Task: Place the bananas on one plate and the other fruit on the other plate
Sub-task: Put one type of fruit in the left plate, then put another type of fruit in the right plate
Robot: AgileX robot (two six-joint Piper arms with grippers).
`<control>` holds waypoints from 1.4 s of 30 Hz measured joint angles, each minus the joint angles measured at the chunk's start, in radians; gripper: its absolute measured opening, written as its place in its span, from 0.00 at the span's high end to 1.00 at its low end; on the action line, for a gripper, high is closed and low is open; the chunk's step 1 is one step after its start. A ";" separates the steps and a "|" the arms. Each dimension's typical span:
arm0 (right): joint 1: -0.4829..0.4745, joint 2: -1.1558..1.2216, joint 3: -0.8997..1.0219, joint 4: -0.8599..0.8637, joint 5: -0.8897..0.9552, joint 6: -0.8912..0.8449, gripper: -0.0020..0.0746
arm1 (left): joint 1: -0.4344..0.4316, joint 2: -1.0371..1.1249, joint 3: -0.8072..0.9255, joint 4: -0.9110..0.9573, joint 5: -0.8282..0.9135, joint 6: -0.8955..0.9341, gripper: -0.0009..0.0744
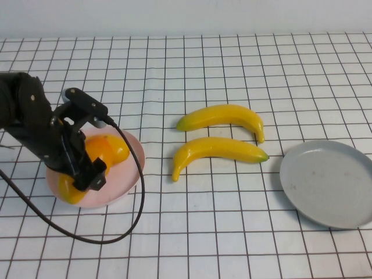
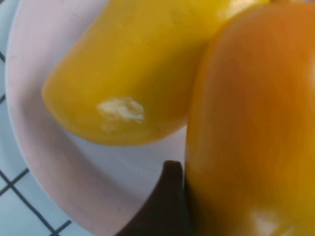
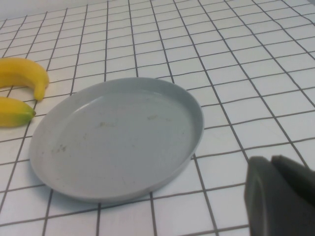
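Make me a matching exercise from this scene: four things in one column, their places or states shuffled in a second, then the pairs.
Column one:
1. bananas
2. mangoes
3. grey-blue plate
4. left gripper

Column two:
A. on the pink plate
B. holds nothing, at the right of the table
C. on the table between the two plates
D. low over the pink plate, at the mangoes

Pairs: 1-C, 2-A, 3-B, 4-D

The right gripper shows only in its own wrist view, beside the grey-blue plate.
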 joint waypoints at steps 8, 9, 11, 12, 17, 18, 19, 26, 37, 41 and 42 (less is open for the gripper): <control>0.000 0.000 0.000 0.000 0.000 0.000 0.99 | 0.005 0.011 0.000 -0.032 -0.006 0.021 0.10; 0.000 0.000 0.000 0.000 0.000 0.000 0.99 | 0.005 0.011 -0.003 -0.032 0.001 0.023 0.10; 0.000 0.000 0.000 0.000 0.000 0.000 0.99 | 0.005 0.011 -0.022 -0.031 0.029 0.024 0.10; 0.000 0.000 0.000 0.000 0.000 0.000 0.99 | 0.005 0.011 -0.039 -0.029 0.048 0.025 0.10; 0.000 0.000 0.000 0.000 0.000 0.000 0.99 | 0.005 -0.057 -0.124 -0.082 0.132 0.029 0.10; 0.000 0.000 0.000 0.000 0.000 0.000 0.99 | 0.005 -0.089 -0.130 -0.111 0.136 0.043 0.10; 0.000 0.000 0.000 0.000 0.000 0.000 0.99 | 0.005 -0.118 -0.132 -0.135 0.141 0.056 0.10; 0.000 0.000 0.000 0.000 0.000 0.000 1.00 | 0.005 -0.379 -0.046 -0.346 0.085 0.170 0.29; 0.000 0.000 0.000 0.000 0.000 0.000 0.99 | 0.005 -0.731 0.277 -0.203 0.052 -0.129 0.97; 0.000 0.000 0.000 0.000 0.000 0.000 0.99 | 0.005 -0.841 0.343 -0.125 0.082 -0.160 0.99; 0.000 0.000 0.000 0.000 0.000 0.000 0.99 | 0.005 -0.872 0.363 -0.106 0.078 -0.177 0.99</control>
